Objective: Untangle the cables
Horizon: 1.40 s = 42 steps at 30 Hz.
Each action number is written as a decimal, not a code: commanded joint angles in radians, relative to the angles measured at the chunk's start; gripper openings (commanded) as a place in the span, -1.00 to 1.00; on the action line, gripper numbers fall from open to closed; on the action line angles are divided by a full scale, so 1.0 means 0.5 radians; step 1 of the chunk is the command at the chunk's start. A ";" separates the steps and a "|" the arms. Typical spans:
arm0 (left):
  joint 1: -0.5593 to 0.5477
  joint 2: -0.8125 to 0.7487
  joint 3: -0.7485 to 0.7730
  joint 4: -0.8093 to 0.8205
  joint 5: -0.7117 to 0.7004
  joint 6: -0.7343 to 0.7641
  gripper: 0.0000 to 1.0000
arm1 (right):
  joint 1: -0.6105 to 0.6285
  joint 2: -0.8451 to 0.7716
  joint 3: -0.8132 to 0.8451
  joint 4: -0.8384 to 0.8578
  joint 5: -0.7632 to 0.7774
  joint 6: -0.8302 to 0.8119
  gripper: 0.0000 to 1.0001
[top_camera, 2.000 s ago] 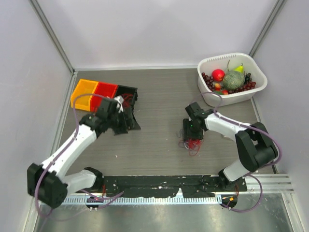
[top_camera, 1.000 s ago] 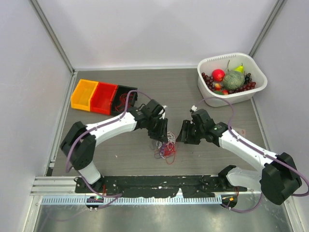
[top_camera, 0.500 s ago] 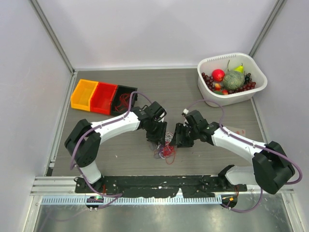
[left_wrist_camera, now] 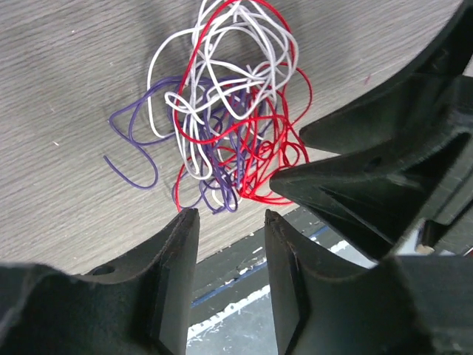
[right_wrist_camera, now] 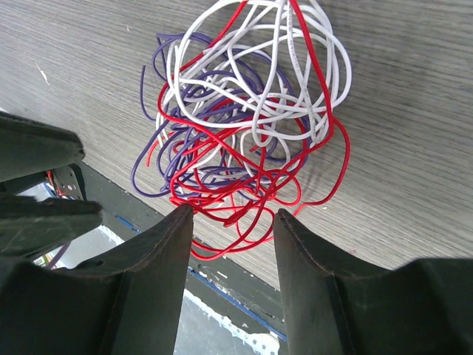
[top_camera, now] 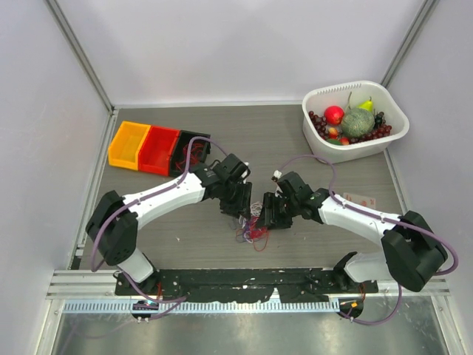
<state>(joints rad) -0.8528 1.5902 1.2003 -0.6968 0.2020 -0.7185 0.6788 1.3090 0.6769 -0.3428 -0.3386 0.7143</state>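
The cables (top_camera: 253, 228) are a small tangle of thin red, white and purple wires lying on the grey table near its front edge. They show large in the left wrist view (left_wrist_camera: 229, 126) and the right wrist view (right_wrist_camera: 244, 140). My left gripper (top_camera: 238, 213) is open and empty, just left of and above the tangle (left_wrist_camera: 230, 216). My right gripper (top_camera: 266, 217) is open and empty, just right of the tangle (right_wrist_camera: 233, 214). The two grippers face each other across the tangle. Neither holds a wire.
A white basket (top_camera: 389, 140) of fruit stands at the back right. An orange bin (top_camera: 127, 144), a red bin (top_camera: 158, 150) and a black bin (top_camera: 191, 151) stand in a row at the back left. A black rail (top_camera: 244, 281) runs along the front edge.
Both arms have closed in on the tangle from either side. The tangle has shifted left from where the right gripper was to the table's middle front.
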 commanded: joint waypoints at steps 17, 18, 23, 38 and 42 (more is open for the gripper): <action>-0.025 0.256 0.075 0.053 0.151 0.041 -0.63 | 0.023 0.069 0.097 0.087 -0.001 0.016 0.06; -0.031 0.262 0.075 0.056 0.154 0.038 -0.65 | 0.026 0.073 0.097 0.090 0.002 0.019 0.06; -0.058 0.247 0.091 0.041 0.151 0.029 -0.97 | 0.026 0.091 0.125 0.075 0.039 0.026 0.06; -0.062 -0.388 0.342 0.145 0.366 0.059 -1.00 | 0.118 0.364 0.205 0.115 0.287 0.185 -0.20; -0.065 -0.691 0.651 0.240 0.296 0.216 -1.00 | 0.106 0.358 0.180 0.072 0.392 0.188 -0.37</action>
<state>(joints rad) -0.8795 1.4139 1.3674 -0.6868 0.3370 -0.6868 0.7315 1.5013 0.7738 -0.3199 -0.2195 0.7818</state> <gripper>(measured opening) 0.010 0.354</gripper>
